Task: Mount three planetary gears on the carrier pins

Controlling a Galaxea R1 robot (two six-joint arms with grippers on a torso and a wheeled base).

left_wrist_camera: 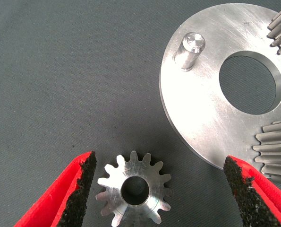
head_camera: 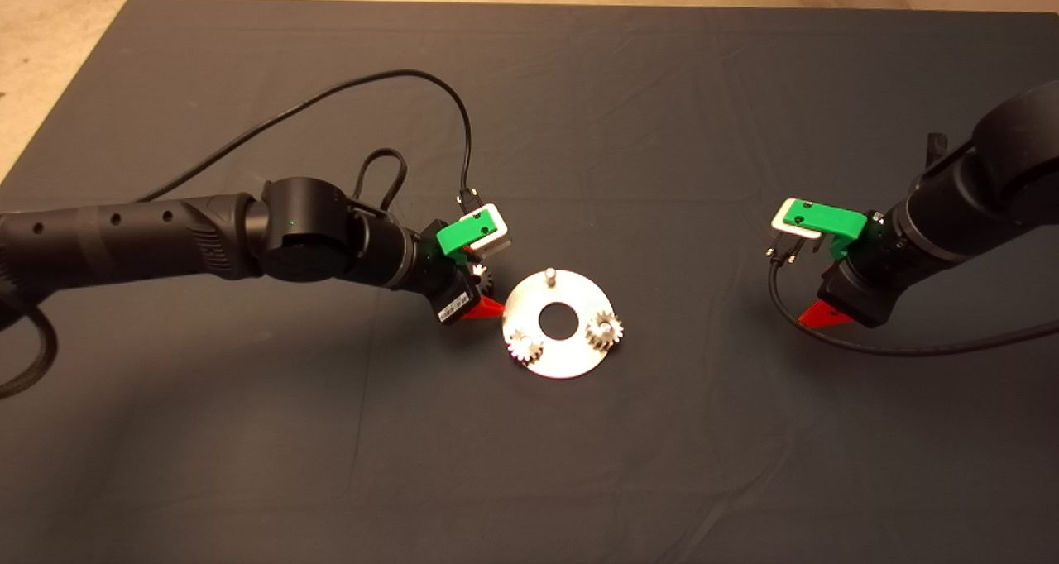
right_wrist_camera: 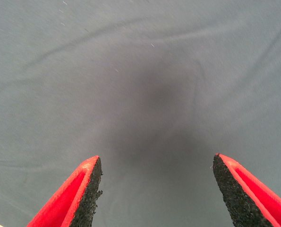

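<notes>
A flat round silver disc with a central hole lies mid-mat. Two small silvery gears sit on its pins, one at the near left and one at the right. The far pin stands bare; it also shows in the left wrist view. A third gear lies flat on the mat just left of the disc, mostly hidden under the gripper in the head view. My left gripper is open, its fingers on either side of this gear without touching it. My right gripper is open and empty, over bare mat far right.
The dark mat covers the table; a pale floor strip shows at the far left. A black cable loops behind the left arm. Another cable hangs below the right arm.
</notes>
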